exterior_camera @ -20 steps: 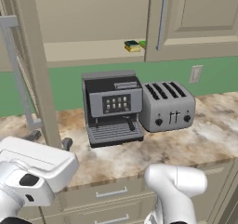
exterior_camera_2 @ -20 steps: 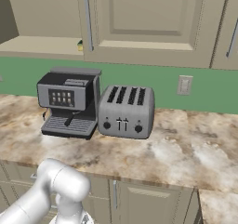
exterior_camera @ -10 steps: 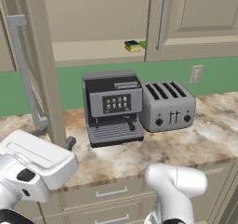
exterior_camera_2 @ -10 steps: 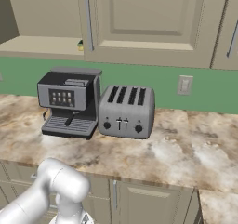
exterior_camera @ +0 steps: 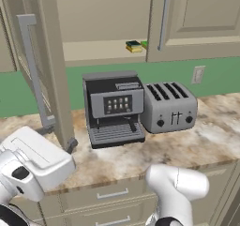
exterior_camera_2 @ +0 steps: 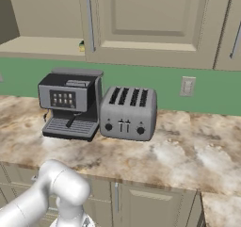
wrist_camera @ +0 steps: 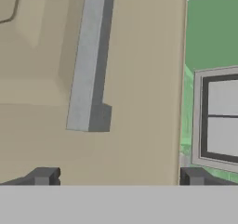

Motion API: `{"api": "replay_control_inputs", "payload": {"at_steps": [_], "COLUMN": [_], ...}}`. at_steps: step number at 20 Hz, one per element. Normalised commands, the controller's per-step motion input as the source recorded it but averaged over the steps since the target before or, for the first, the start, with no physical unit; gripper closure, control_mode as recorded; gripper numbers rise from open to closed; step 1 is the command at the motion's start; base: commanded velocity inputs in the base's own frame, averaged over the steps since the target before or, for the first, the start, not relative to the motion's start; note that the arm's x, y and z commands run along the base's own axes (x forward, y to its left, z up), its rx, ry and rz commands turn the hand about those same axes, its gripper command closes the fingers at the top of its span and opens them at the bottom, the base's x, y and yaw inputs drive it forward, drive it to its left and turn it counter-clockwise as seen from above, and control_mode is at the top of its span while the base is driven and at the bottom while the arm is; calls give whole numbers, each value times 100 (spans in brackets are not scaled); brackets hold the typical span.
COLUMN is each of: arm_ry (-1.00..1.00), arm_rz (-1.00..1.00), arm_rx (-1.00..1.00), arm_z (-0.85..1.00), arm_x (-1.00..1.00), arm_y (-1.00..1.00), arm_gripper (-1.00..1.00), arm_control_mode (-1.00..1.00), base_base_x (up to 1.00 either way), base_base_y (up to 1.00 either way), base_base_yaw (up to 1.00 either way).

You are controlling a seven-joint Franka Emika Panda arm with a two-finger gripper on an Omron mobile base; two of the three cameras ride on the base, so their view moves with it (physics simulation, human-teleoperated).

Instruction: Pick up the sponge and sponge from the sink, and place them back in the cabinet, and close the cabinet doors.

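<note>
You are swinging the tall beige left cabinet door (exterior_camera: 49,75) further closed with wide-open gripper (wrist_camera: 118,176) fingers while both yellow-based sponges (exterior_camera: 137,46) are already resting on the shelf at one o'clock.

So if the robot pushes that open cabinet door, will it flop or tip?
Probably neither: the door looks like a stiff panel, so it should swing shut on its hinges. Its long bar handle looks rigid. The open gripper faces it.
</note>
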Motion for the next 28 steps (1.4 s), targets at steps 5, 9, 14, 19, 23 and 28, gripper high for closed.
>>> {"api": "replay_control_inputs", "payload": {"at_steps": [5, 9, 14, 19, 23, 28], "arm_ry": [0, 0, 0, 0, 0, 0], "arm_rz": [-16, -7, 0, 1, 1, 2], "arm_rx": [0, 0, 0, 0, 0, 0], "arm_z": [0, 0, 0, 0, 0, 0], "arm_x": [31, 29, 38, 45, 49, 55], "arm_y": [-2, -7, -3, -2, -3, -6], "arm_gripper": [-100, -100, -100, -100, -100, -100], "arm_control_mode": [-100, -100, -100, -100, -100, -100], "base_base_x": [0, 0, 0, 0, 0, 0], "base_base_y": [0, 0, 0, 0, 0, 0], "base_base_yaw": [0, 0, 0, 0, 0, 0]}}
